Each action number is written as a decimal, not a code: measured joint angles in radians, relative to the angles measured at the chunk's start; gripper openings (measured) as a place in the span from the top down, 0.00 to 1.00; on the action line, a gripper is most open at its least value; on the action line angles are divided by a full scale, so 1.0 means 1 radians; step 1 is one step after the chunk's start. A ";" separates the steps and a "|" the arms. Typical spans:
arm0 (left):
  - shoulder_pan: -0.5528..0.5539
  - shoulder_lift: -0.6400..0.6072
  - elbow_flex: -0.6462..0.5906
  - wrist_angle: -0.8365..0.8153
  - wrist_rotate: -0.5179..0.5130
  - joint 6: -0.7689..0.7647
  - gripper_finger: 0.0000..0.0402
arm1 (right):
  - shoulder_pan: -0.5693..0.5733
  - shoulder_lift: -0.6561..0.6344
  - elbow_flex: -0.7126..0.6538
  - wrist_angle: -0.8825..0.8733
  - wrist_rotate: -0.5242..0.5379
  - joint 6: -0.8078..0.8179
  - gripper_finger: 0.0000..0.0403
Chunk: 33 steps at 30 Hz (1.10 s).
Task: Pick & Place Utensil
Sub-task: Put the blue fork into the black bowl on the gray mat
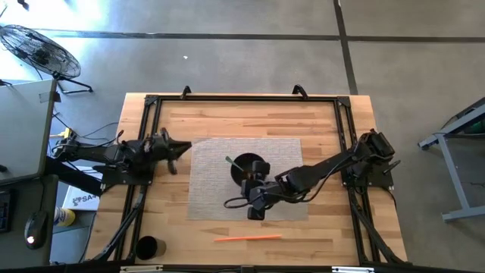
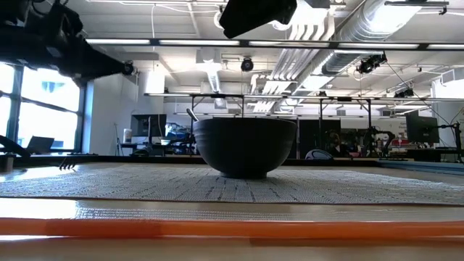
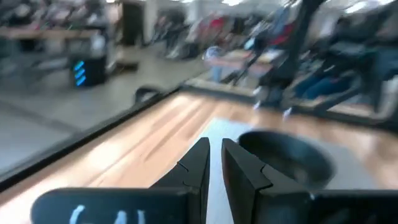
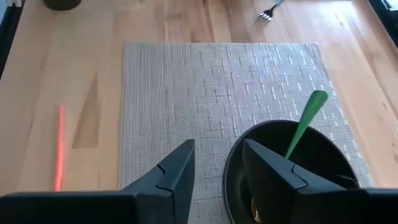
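Straw (image 1: 248,237), orange and thin, lies flat on the bare wood nearest the front edge of the table (image 1: 318,114), in front of the grey placemat (image 1: 212,182) and well apart from the bowl (image 1: 244,167); the low view shows it as an orange strip across the foreground. A dark cup (image 1: 148,247) stands at the front left corner of the table, far from the bowl. The right gripper (image 1: 256,206) hangs over the front part of the placemat, just in front of the bowl, its 2 fingers (image 4: 171,171) spread apart with nothing between them. The black bowl sits near the middle of the placemat, and 1 green utensil (image 4: 306,122) leans inside it, its handle end sticking up past the rim. Left of the bowl, the left gripper (image 1: 178,149) moves at the left edge of the placemat, its 2 fingers (image 3: 198,163) a narrow gap apart and holding nothing. A fork (image 4: 268,12) lies on the wood left of the bowl, off the placemat.
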 joint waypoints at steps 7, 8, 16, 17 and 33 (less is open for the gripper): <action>0.000 0.151 0.082 -0.142 -0.061 -0.234 0.90 | -0.009 0.000 0.000 0.000 -0.001 -0.066 0.68; 0.000 0.186 0.096 -0.141 -0.064 -0.244 0.90 | -0.011 0.000 0.000 0.000 -0.002 -0.074 0.68; 0.000 0.474 0.260 -0.231 -0.204 -0.514 0.90 | -0.012 0.000 0.000 0.000 -0.010 -0.098 0.68; 0.000 0.507 0.283 -0.267 -0.235 -0.563 0.90 | -0.009 0.000 0.000 -0.002 -0.018 -0.106 0.68; 0.001 0.866 0.365 -0.621 -0.532 -1.234 0.76 | 0.011 0.000 0.000 -0.005 -0.047 -0.177 0.68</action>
